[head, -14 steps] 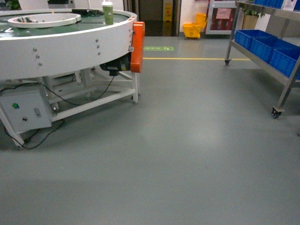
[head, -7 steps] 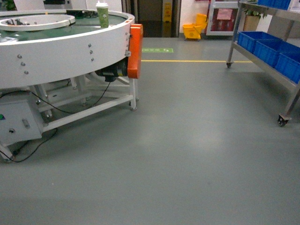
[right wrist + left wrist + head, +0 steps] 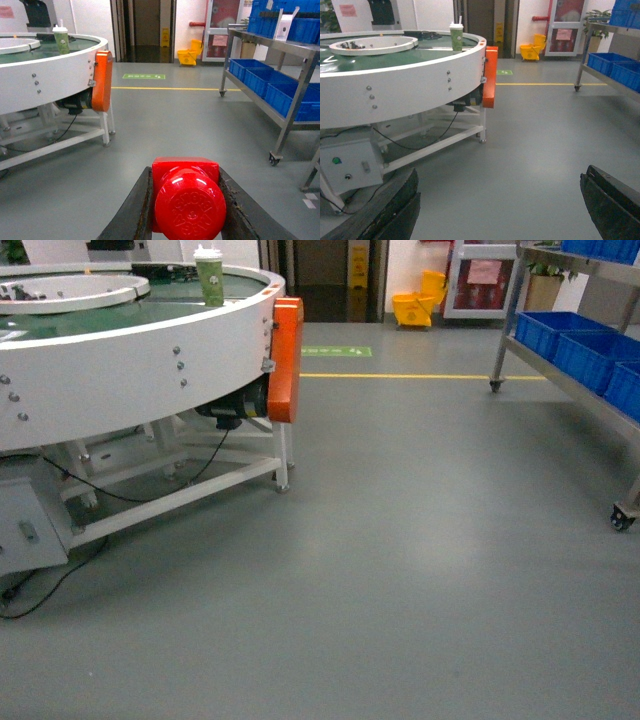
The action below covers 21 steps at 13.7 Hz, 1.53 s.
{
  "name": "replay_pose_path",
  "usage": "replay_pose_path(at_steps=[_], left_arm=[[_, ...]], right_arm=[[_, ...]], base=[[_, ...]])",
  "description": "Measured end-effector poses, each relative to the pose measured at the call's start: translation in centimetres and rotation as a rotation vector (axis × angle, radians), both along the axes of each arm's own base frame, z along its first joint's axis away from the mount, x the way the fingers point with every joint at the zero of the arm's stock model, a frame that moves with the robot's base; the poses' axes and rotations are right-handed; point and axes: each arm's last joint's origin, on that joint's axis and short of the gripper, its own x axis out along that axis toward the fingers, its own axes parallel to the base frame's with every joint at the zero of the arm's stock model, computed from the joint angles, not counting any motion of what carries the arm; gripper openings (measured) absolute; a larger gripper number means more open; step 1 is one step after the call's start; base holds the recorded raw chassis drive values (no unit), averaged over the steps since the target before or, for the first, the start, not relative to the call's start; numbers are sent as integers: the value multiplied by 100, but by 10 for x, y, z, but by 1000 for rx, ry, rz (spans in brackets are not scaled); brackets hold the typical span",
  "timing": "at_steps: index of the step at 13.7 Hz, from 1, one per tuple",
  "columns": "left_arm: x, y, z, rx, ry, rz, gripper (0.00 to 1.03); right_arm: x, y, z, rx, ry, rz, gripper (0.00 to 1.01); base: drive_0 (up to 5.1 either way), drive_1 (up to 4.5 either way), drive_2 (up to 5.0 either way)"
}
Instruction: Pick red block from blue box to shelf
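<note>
Squeezing the small red plastic block with a round stud [image 3: 186, 192] tight, your right gripper [image 3: 186, 215] keeps it safe for the tall shiny steel shelf [image 3: 280, 85], while your left gripper [image 3: 495, 205] hangs wide open, empty.

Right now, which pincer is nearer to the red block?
Right. The right pincer is shut on the red block, a finger on each side. The left pincer is open and empty.

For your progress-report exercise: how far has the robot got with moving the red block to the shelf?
Done: the right gripper is shut on the red block, so it is out of its box. In hand: carrying it across open floor. Left: reaching the shelf at right and placing it. The left gripper is open.
</note>
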Motion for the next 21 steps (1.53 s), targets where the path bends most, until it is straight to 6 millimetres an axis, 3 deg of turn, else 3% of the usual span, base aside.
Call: replay_pose_path(at_steps=[21], left_arm=[[0,0,0,0,-3,0,98]], right_arm=[[0,0,0,0,-1,0,28]], base=[[-1,415,-416]])
